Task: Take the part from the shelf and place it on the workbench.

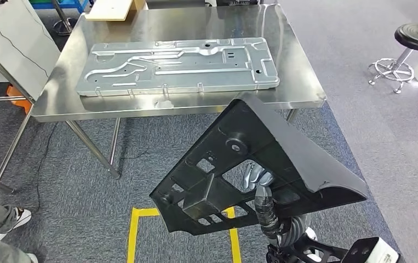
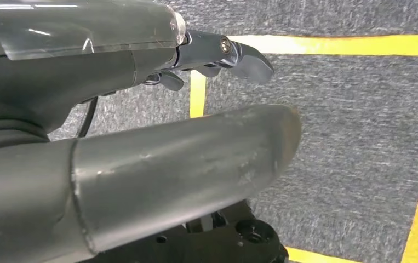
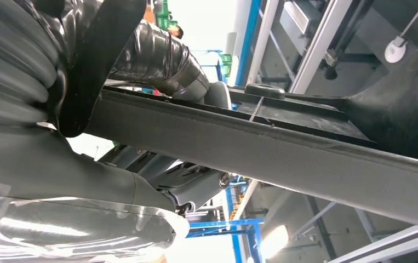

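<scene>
Steel workbench point(image 1: 299, 71) under grey panel point(image 1: 179, 66); black part point(image 1: 283, 148) in right hand point(image 1: 258, 178).

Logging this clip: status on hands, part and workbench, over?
Right hand grips black part, held short of workbench. Left hand hangs over floor, holds nothing. Metal panel covers much of the bench.

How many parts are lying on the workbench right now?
1: a flat stamped metal panel lies on the steel workbench. The black plastic part is off the bench, held by the right robot hand.
</scene>
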{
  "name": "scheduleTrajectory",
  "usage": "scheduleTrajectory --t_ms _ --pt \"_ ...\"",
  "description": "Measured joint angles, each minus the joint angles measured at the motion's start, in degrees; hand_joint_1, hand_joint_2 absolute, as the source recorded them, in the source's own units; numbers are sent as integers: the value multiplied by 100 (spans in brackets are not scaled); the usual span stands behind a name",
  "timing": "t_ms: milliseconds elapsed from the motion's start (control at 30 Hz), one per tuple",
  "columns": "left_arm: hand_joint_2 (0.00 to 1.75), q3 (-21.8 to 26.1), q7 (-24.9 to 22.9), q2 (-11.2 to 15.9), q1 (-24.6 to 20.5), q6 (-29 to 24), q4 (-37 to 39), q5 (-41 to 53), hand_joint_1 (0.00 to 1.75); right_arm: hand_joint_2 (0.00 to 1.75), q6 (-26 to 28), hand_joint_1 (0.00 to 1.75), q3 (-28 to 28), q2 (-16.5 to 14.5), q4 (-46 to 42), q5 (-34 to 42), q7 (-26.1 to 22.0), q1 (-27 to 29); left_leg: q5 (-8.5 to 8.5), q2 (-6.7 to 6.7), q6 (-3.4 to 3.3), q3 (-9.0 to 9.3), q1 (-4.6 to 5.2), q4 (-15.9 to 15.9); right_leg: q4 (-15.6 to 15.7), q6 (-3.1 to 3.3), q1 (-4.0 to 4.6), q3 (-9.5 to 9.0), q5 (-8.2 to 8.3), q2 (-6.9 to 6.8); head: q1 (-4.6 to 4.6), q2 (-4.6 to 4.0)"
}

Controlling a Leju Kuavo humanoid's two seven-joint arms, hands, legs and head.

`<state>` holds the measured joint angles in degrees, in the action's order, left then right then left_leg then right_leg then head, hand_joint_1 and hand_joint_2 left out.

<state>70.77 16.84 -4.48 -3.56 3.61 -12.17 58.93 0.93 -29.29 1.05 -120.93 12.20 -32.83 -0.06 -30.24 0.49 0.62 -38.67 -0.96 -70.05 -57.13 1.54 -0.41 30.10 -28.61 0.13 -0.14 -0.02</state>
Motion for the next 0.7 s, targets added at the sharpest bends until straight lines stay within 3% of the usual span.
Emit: scheduleTrajectory --t_ms 67,100,200,267,333,400,433,467,500,567,600,633,700 --pt "0 -1 2 3 0 1 0 1 0 175 4 159 0 0 -1 0 0 -3 411 -1 -13 293 -3 747 -17 -61 2 -110 -110 8 0 0" --pt "0 -1 4 4 -2 1 0 3 0 175 11 159 0 -1 -1 0 0 -6 477 -6 -44 393 6 974 -21 -98 8 -136 -150 11 1 0" --pt "0 -1 15 4 -1 2 0 8 0 175 43 159 0 -4 -2 0 1 -13 394 -27 -173 468 28 1113 -36 -188 23 -175 -191 18 2 0" --pt "0 0 26 5 1 1 0 17 0 175 88 159 -1 -4 -3 -2 -1 -21 348 -36 -257 555 16 1150 -240 -237 11 -126 -258 13 3 0" --pt "0 0 40 6 -5 1 0 31 0 175 130 159 -2 -4 -3 -4 -3 -29 289 -39 -322 652 11 1172 -831 -284 0 200 -473 8 5 0" --pt "0 1 52 8 -8 0 0 38 0 175 141 159 -1 -3 -3 -4 -4 -22 214 -41 -347 722 24 1172 -1543 -306 -1 716 -711 7 4 0" --pt "0 1 57 8 -4 0 0 42 0 175 142 159 -1 -3 -2 -4 -4 -16 171 -44 -348 769 33 1171 -1739 -302 0 912 -732 7 4 0" --pt "0 2 58 9 0 0 0 43 0 175 143 159 0 -2 -2 -4 -4 -13 121 -48 -344 831 41 1171 -1730 -286 4 1010 -632 6 4 0" --pt "0 2 60 9 2 0 0 45 0 175 143 159 0 -2 -2 -4 -4 -13 68 -53 -338 908 48 1173 -1521 -259 12 1001 -426 6 3 0" --pt "0 2 62 4 4 1 1 49 0 175 146 159 2 -2 -2 -4 -5 -11 -40 -59 -321 1071 55 1205 -782 -158 58 810 144 1 4 0" --pt "0 2 64 -2 -1 1 1 51 0 175 151 159 4 -2 -2 -3 -5 -12 -78 -63 -304 1131 53 1234 -472 -107 92 733 311 -5 4 0" --pt "0 2 65 -8 -7 2 2 52 0 175 156 159 8 -2 -3 -1 -7 -11 -109 -62 -277 1161 47 1277 -279 -62 125 689 413 -10 4 0" --pt "0 2 67 -15 -19 2 2 57 0 175 166 159 13 -3 -9 2 -9 -8 -120 -59 -202 1240 49 1324 -146 -5 146 640 395 -2 4 0"
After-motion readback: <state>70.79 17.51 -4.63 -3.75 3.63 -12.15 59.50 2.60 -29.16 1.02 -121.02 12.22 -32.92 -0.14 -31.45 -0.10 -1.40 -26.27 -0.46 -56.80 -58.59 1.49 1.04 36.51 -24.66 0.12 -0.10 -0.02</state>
